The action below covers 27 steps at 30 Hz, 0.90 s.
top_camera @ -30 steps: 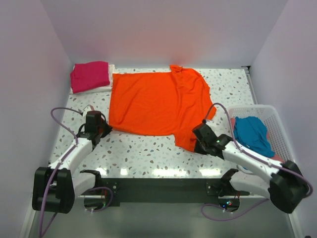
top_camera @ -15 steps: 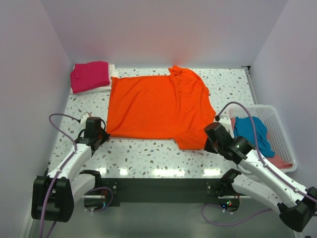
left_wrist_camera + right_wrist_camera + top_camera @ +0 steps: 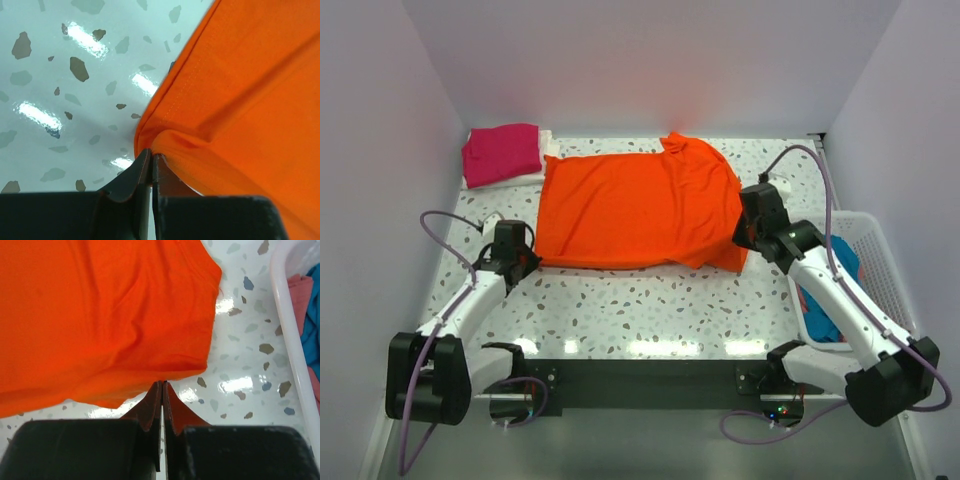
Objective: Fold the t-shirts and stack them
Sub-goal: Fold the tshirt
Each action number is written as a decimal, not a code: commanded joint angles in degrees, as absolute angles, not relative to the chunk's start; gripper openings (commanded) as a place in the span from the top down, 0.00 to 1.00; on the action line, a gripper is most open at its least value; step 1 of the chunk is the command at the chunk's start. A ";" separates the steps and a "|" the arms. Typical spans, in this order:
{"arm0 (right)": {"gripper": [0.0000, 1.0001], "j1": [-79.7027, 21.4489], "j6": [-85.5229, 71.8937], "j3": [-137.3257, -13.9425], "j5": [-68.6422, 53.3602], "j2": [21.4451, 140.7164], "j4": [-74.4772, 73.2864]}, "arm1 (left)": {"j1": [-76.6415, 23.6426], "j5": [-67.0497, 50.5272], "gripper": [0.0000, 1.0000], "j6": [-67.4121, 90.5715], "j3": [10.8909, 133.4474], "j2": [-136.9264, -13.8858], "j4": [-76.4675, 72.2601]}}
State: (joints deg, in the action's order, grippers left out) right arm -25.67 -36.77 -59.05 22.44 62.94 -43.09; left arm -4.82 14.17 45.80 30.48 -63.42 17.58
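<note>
Two closed claws hold the orange t-shirt at opposite ends, and the coming fold turns on a line beyond the edge between them. The shirt lies on the table with its front edge lifted, just beside the white basket, its long axis running straight away from the basket, collar at the basket end and hem at the far end. The right gripper sits at the end nearest the basket, its jaws pressed together with no gap; in the right wrist view the doubled-over edge of the cloth meets their tips, so it appears to nip that edge, though how much cloth is caught is hard to tell. The left gripper is at the hem corner farthest from the basket, its jaws narrowed on a tuck of orange fabric. From each claw the body of the shirt lies away toward the back wall. My judgement is that each arm is nearer its own end, so a lengthwise fold would need both lifting together.
</note>
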 commanded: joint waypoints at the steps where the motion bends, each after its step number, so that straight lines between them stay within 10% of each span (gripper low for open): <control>1: 1.00 -23.21 -33.31 -63.71 19.34 67.14 -37.09 | -4.31 14.85 0.94 44.74 34.53 -65.74 15.82; 27: 1.00 -13.01 -28.04 -90.70 10.99 98.78 -31.91 | -4.31 16.17 0.94 45.70 60.81 -95.53 13.18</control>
State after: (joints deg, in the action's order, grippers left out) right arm -14.20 -29.47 -87.22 11.88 98.15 -33.26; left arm -4.82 14.66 45.87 56.86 -93.86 15.38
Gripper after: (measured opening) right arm 0.010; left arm 0.059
